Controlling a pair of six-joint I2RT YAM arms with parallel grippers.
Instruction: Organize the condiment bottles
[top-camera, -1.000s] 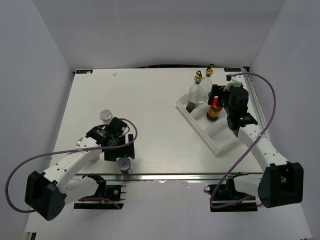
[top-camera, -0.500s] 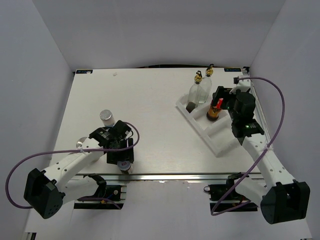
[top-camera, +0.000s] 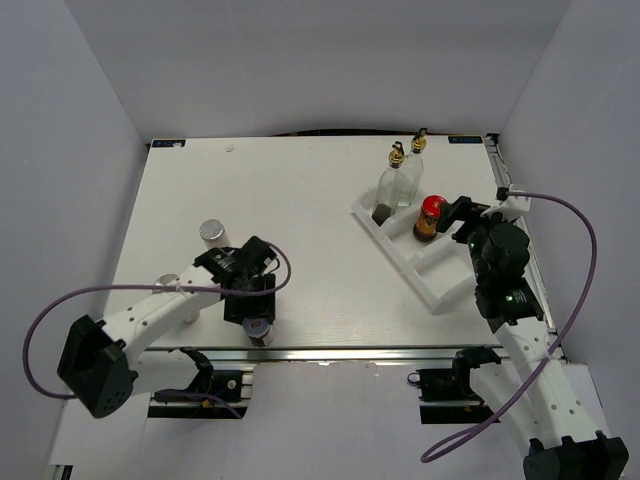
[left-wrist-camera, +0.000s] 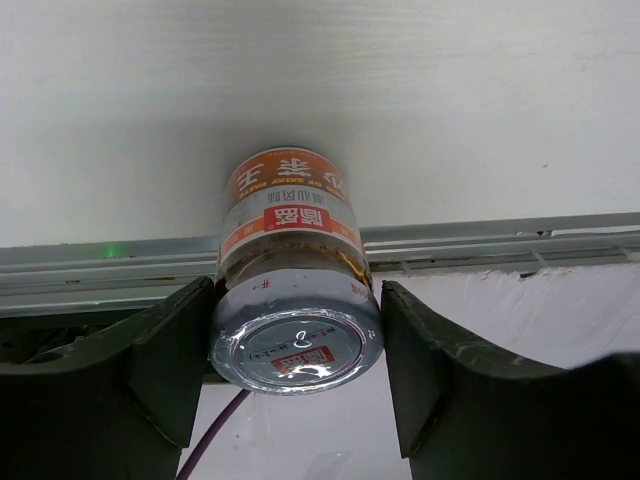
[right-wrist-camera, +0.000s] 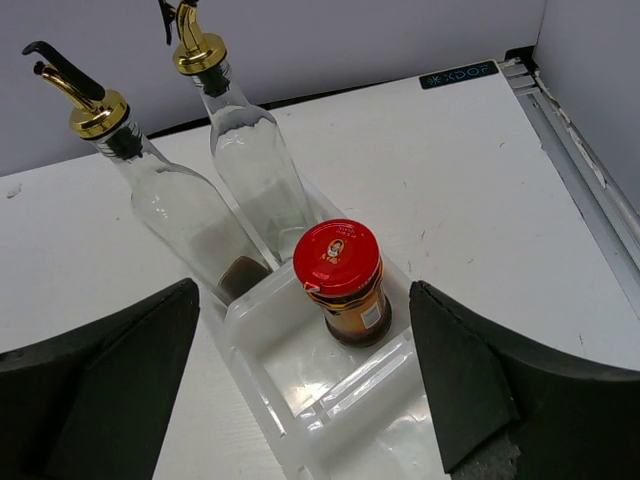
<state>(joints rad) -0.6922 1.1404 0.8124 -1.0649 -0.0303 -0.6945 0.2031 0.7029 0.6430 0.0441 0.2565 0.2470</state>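
Observation:
A silver-lidded shaker with an orange label stands upright at the table's near edge. My left gripper is shut on its lid, one finger pressed against each side; the top view shows this gripper low over it. A second silver-lidded shaker stands free behind it. The red-lidded jar stands in the middle compartment of the white tray. Two glass bottles with gold pourers fill the far compartment. My right gripper hangs open, above and just short of the jar.
The tray lies at an angle on the right side of the table, its near compartment holding nothing. A metal rail runs along the near table edge right beside the held shaker. Purple cables loop off both arms.
My left gripper has closed on the shaker's lid. My right gripper has drawn back from the red-lidded jar, still open.

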